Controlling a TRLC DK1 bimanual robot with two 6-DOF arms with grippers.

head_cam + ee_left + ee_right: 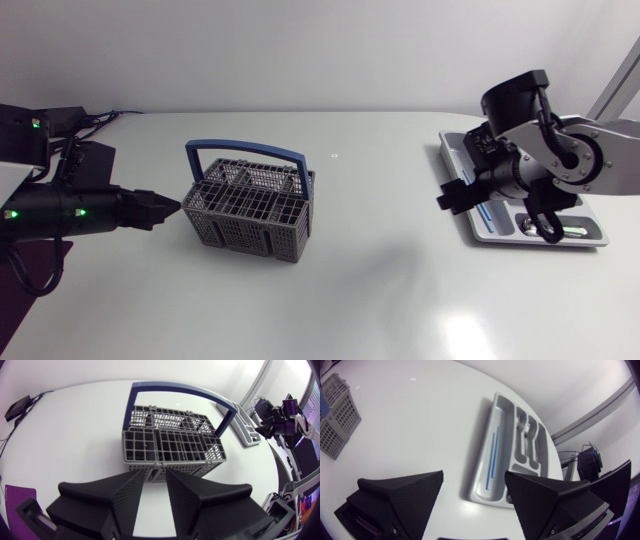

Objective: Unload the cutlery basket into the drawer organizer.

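Observation:
The grey cutlery basket (pixel 250 210) with a blue handle (pixel 245 148) stands left of the table's middle. My left gripper (pixel 165 208) hovers just left of it, pointing at its side. In the left wrist view the fingers (pixel 127 497) stand a narrow gap apart with nothing between them, and the basket (pixel 172 447) is right ahead. I cannot make out cutlery in its compartments. My right gripper (pixel 455 195) hangs over the silver drawer organizer (pixel 455 150) at the right, fingers wide apart and empty (pixel 474 480). Two thin blue pieces lie in the organizer's (pixel 487 415) long compartment.
A green-tipped piece (pixel 577 232) lies in the organizer's near compartment. The far compartments hold something silver (pixel 527 427) that I cannot identify. Black cables (pixel 100 118) trail at the table's far left corner. Bare white tabletop (pixel 380 260) lies between basket and organizer.

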